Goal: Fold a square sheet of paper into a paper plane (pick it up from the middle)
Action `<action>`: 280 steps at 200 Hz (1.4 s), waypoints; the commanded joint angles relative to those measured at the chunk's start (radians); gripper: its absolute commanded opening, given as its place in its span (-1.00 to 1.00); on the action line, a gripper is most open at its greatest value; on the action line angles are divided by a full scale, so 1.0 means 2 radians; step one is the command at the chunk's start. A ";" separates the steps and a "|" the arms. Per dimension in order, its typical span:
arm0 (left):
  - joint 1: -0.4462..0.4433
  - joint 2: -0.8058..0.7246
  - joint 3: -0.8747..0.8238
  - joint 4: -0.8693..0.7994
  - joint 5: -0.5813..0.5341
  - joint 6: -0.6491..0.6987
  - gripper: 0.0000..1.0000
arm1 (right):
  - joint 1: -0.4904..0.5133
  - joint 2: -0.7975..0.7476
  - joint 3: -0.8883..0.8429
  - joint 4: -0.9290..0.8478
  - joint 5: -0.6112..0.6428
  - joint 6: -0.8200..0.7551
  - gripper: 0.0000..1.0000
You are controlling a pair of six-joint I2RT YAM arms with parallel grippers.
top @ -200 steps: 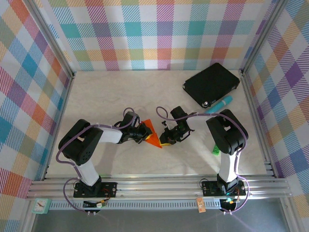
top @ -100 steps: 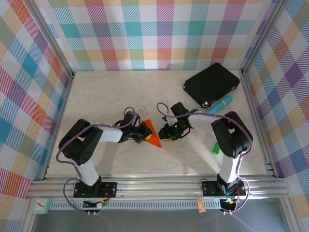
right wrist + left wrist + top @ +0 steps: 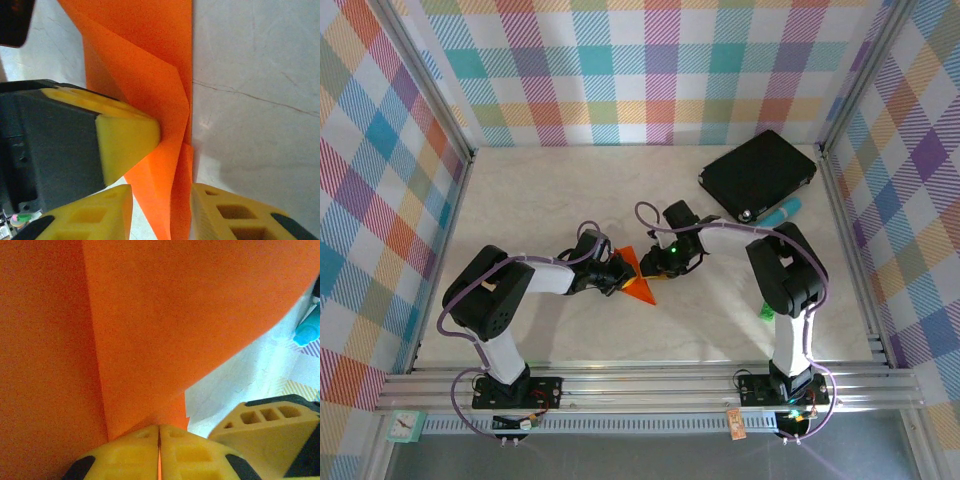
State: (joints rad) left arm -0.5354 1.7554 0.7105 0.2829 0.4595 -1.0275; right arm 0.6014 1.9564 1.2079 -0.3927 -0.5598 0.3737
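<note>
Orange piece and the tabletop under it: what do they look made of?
The paper plane looks like thin orange paper, matte and slightly grainy; it holds sharp creases and overlapping flaps. The table is pale and smooth, marble-patterned with fine grey veins; whether it is laminate or stone I cannot tell.

Pale marbled tabletop [image 3: 520, 190] lies bare at upper left and lower middle; a black rectangular pad [image 3: 757, 173] and teal cylinder [image 3: 778, 213] crowd the upper right.

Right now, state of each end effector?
Left end effector: closed on the paper plane.
Right end effector: open, straddling the paper plane.
</note>
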 commanded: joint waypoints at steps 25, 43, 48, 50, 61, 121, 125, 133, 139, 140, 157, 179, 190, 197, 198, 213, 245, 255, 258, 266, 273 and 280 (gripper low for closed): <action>-0.002 0.014 -0.001 -0.037 -0.007 0.004 -0.80 | 0.009 0.023 0.019 -0.021 -0.011 -0.007 -0.34; -0.002 0.014 -0.001 -0.037 -0.007 0.004 -0.80 | 0.011 0.030 0.020 -0.026 -0.005 -0.009 -0.38; -0.002 0.015 -0.002 -0.037 -0.007 0.004 -0.80 | 0.011 0.032 0.020 -0.027 -0.002 -0.009 -0.39; -0.002 0.015 -0.002 -0.037 -0.007 0.004 -0.80 | 0.011 0.032 0.020 -0.027 -0.001 -0.009 -0.40; -0.002 0.014 -0.002 -0.036 -0.007 0.004 -0.80 | 0.012 0.036 0.019 -0.032 0.005 -0.011 -0.43; -0.001 -0.009 0.011 -0.033 0.003 0.004 -0.79 | 0.019 0.051 0.006 -0.045 0.038 -0.018 -0.53; 0.000 -0.014 0.013 -0.033 0.004 0.005 -0.78 | 0.021 0.052 0.005 -0.045 0.040 -0.018 -0.54; 0.001 -0.022 0.018 -0.033 0.006 0.005 -0.76 | 0.022 0.053 0.003 -0.047 0.046 -0.018 -0.54; 0.002 -0.029 0.022 -0.033 0.007 0.006 -0.75 | 0.023 0.054 0.001 -0.048 0.051 -0.019 -0.55; 0.002 -0.030 0.022 -0.033 0.006 0.006 -0.75 | 0.024 0.055 0.001 -0.049 0.051 -0.019 -0.55; 0.006 -0.049 0.026 -0.035 0.005 0.008 -0.72 | 0.028 0.056 -0.003 -0.051 0.063 -0.020 -0.57; 0.014 -0.062 0.021 -0.038 0.002 0.010 -0.70 | 0.034 0.059 -0.007 -0.053 0.079 -0.020 -0.59; 0.019 -0.064 0.015 -0.038 0.001 0.011 -0.70 | 0.037 0.060 -0.008 -0.054 0.087 -0.019 -0.59; 0.021 -0.065 0.012 -0.038 0.001 0.011 -0.70 | 0.038 0.061 -0.009 -0.056 0.092 -0.018 -0.59; 0.021 -0.065 0.011 -0.037 0.001 0.011 -0.70 | 0.039 0.061 -0.008 -0.055 0.093 -0.018 -0.60; 0.023 -0.064 0.006 -0.034 0.002 0.011 -0.71 | 0.043 0.062 -0.008 -0.058 0.102 -0.019 -0.60; 0.022 -0.048 0.007 -0.008 0.025 0.004 -0.72 | 0.049 0.066 -0.005 -0.063 0.117 -0.017 -0.60; 0.020 -0.043 0.008 -0.007 0.027 0.004 -0.72 | 0.051 0.068 -0.004 -0.064 0.122 -0.016 -0.60; 0.019 -0.041 0.008 -0.008 0.027 0.004 -0.73 | 0.052 0.068 -0.004 -0.065 0.124 -0.016 -0.60; 0.018 -0.035 0.010 -0.008 0.029 0.004 -0.73 | 0.053 0.069 -0.003 -0.066 0.126 -0.015 -0.60; 0.016 -0.030 0.012 -0.008 0.030 0.004 -0.74 | 0.054 0.070 -0.003 -0.067 0.128 -0.015 -0.60; 0.015 -0.025 0.014 -0.008 0.031 0.004 -0.75 | 0.056 0.070 -0.002 -0.068 0.130 -0.015 -0.60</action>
State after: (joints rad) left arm -0.4965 1.6657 0.7334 0.2481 0.4904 -1.0245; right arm 0.6636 2.0014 1.2480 -0.4564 -0.4114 0.3534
